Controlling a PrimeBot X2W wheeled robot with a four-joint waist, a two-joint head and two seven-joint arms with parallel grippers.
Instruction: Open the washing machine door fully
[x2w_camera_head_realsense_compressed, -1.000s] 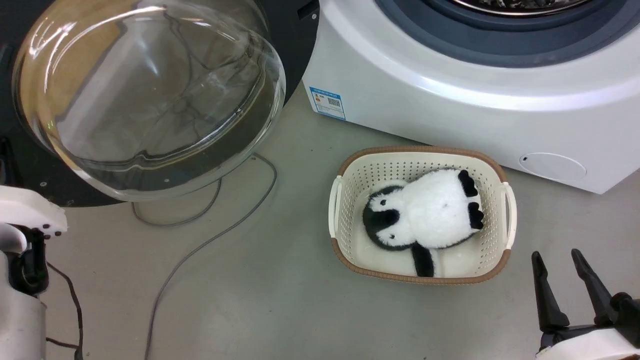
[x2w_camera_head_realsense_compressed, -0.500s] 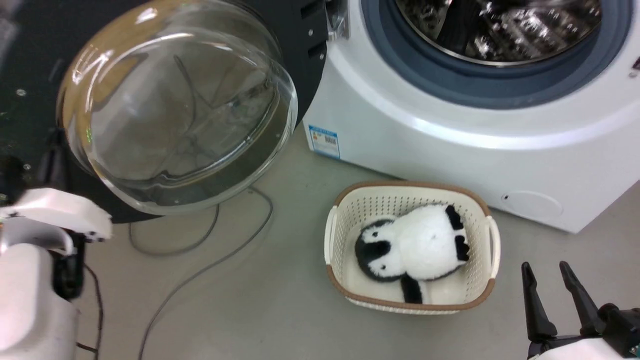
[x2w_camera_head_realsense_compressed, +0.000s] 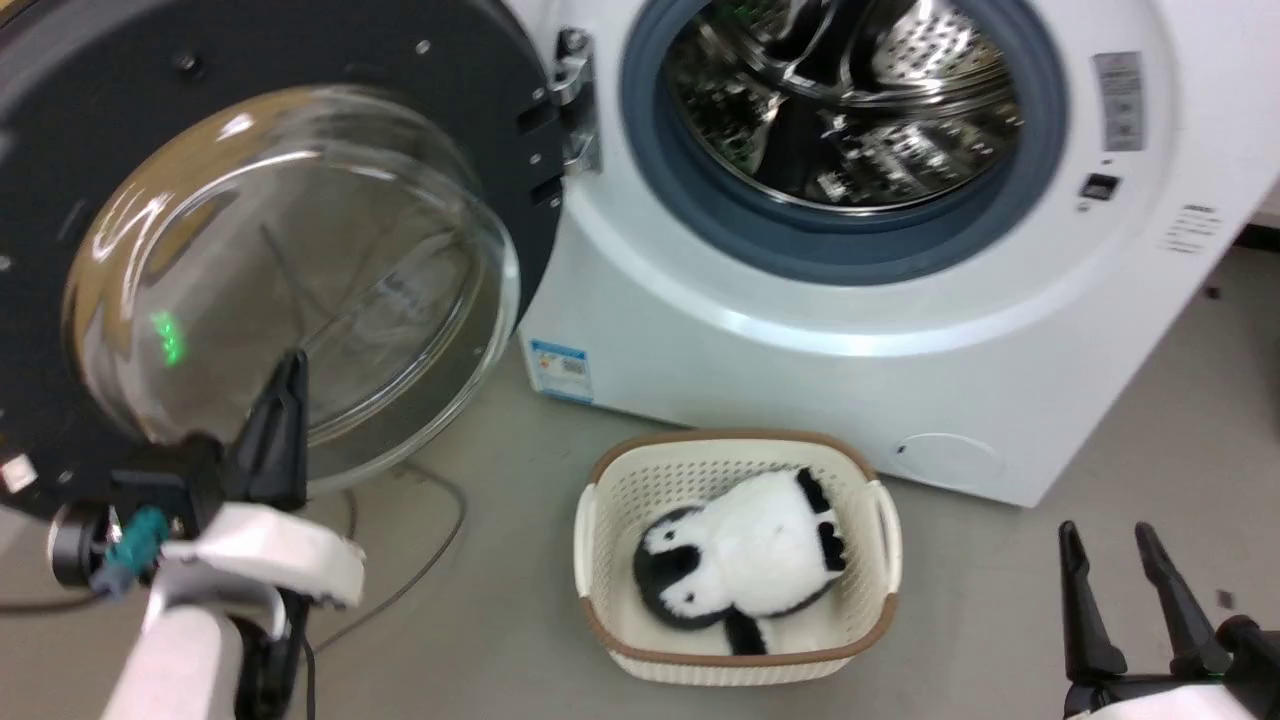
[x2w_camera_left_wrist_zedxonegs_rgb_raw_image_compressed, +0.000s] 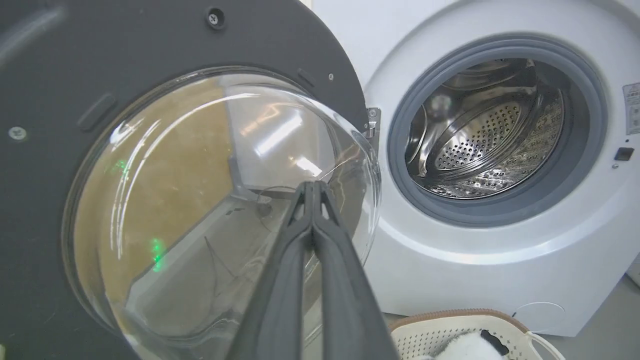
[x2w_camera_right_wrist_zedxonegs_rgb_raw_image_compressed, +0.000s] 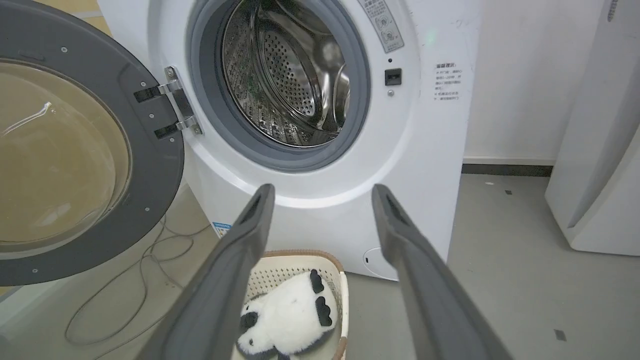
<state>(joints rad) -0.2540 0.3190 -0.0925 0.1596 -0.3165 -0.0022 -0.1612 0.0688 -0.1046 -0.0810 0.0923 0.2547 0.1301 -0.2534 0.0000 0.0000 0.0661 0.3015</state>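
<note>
The washing machine door (x2w_camera_head_realsense_compressed: 300, 60) stands swung wide to the left on its metal hinge (x2w_camera_head_realsense_compressed: 572, 100), with its matte dark back and bulging glass bowl (x2w_camera_head_realsense_compressed: 280, 250) facing me. The white washing machine (x2w_camera_head_realsense_compressed: 800, 340) shows its grey gasket and steel drum (x2w_camera_head_realsense_compressed: 850, 90). My left gripper (x2w_camera_head_realsense_compressed: 293, 362) is shut on nothing, and its tips are in front of the bowl's lower part. In the left wrist view the left gripper (x2w_camera_left_wrist_zedxonegs_rgb_raw_image_compressed: 312, 185) points at the door (x2w_camera_left_wrist_zedxonegs_rgb_raw_image_compressed: 150, 50); I cannot tell if they touch. My right gripper (x2w_camera_head_realsense_compressed: 1105, 530) is open at the lower right, away from the machine.
A cream basket (x2w_camera_head_realsense_compressed: 600, 520) holding a black-and-white plush penguin (x2w_camera_head_realsense_compressed: 740, 560) sits on the floor before the machine. Grey cables (x2w_camera_head_realsense_compressed: 430, 560) lie on the floor under the door. A white appliance (x2w_camera_right_wrist_zedxonegs_rgb_raw_image_compressed: 600, 150) stands to the machine's right.
The head camera has tilted up, bringing the drum and hinge into the picture. My left arm has risen, and its shut fingers now show before the glass bowl. The right gripper stays open.
</note>
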